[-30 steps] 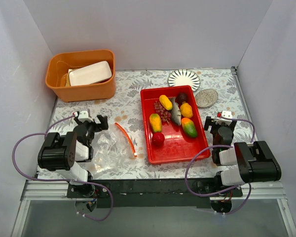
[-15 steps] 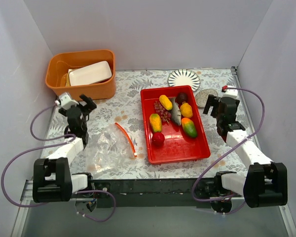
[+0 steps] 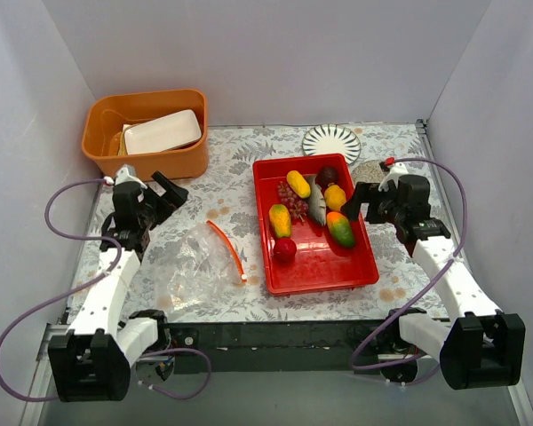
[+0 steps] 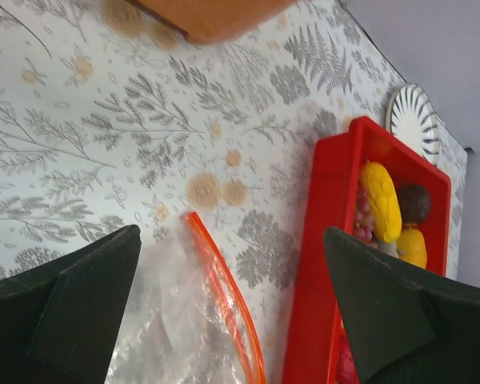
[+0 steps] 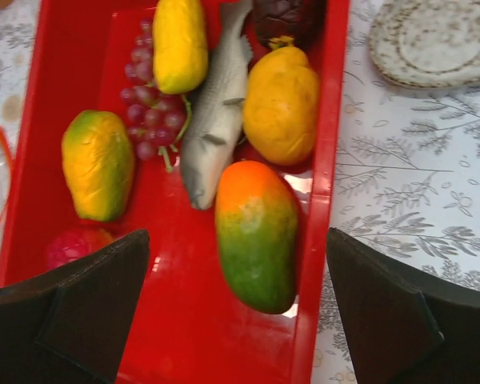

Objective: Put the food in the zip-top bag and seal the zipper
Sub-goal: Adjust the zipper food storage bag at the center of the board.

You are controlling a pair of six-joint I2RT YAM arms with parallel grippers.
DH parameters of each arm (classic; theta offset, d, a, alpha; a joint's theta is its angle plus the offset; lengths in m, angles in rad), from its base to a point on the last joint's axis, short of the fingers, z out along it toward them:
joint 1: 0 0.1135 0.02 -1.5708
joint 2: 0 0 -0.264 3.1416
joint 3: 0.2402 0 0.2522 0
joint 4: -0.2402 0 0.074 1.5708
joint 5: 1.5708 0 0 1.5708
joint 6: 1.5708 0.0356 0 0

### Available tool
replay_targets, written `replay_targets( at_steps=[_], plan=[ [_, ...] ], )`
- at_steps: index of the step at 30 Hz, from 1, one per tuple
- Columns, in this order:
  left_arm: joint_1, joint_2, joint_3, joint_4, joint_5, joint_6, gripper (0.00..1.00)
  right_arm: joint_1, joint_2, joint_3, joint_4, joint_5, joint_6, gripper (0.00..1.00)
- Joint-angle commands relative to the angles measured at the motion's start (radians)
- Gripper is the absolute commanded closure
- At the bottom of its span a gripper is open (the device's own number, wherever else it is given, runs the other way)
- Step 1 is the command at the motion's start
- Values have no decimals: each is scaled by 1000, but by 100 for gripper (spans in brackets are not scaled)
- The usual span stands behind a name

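Top external: right claw (image 3: 355, 202), wide and empty, hung beside the food (image 3: 341, 230), likely to pick; left claw (image 3: 164, 191), wide, faced the zip-top bag (image 3: 191, 271)

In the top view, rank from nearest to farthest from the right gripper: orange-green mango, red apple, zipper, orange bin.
From the right gripper:
1. orange-green mango, beside it, right side of the tray.
2. red apple, tray's near-left part.
3. zipper, left of the tray.
4. orange bin, far-left corner.
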Motion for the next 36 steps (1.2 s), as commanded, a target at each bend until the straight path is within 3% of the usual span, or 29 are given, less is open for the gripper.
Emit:
replay_targets(
  at_steps=[1,8,13,19,27,36],
  plan=[
    [-107,-134,-19,-184,102,-28,2,5,-5,85,-57,-151,-1,2],
    [-361,-178,-35,-349,-27,-154,2,37,-7,180,-156,-262,-19,2],
    [-473,-243,-142,-375,-68,-290,2,220,-11,200,-149,-205,21,2],
    [-476,-274,-179,-456,-208,-410,2,316,41,217,-147,-202,27,2],
    [-476,-155,-41,-514,-374,-441,2,552,252,353,-110,-265,33,5],
    [-476,-341,91,-660,-533,-437,2,712,606,608,-96,-289,16,18]
  ],
)
